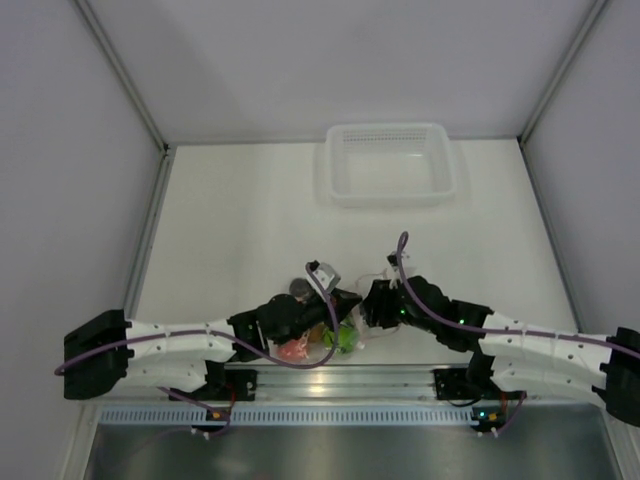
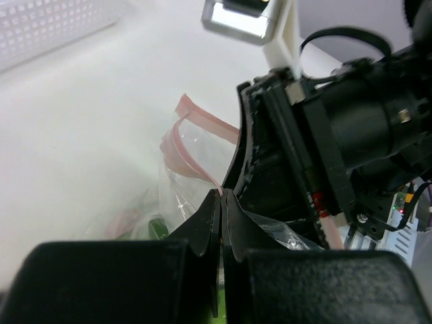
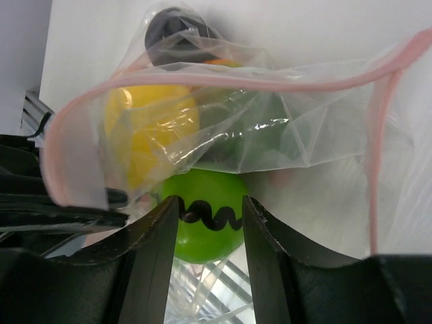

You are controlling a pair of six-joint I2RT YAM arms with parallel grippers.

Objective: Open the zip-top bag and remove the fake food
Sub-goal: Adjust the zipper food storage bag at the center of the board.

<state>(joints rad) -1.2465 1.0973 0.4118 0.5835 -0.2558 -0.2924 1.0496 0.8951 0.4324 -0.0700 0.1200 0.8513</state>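
left claw (image 2: 221,202) closed, pinching the pink zip strip (image 2: 208,121) of the zip-top bag (image 2: 182,182). right arm's wrist (image 2: 351,128) crowds frame right.

right claw (image 3: 209,214) part-spread short of a green fruit (image 3: 206,236) with a black squiggle.

bag clear and crinkled, bottom centre of the top view, fake food (image 3: 152,135) inside. white tray (image 1: 390,190) at upper tabletop (image 1: 240,230).

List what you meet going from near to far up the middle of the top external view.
ribbed silver metal rail → clear plastic zip-top bag holding small plastic fruits → translucent white rectangular mesh tray
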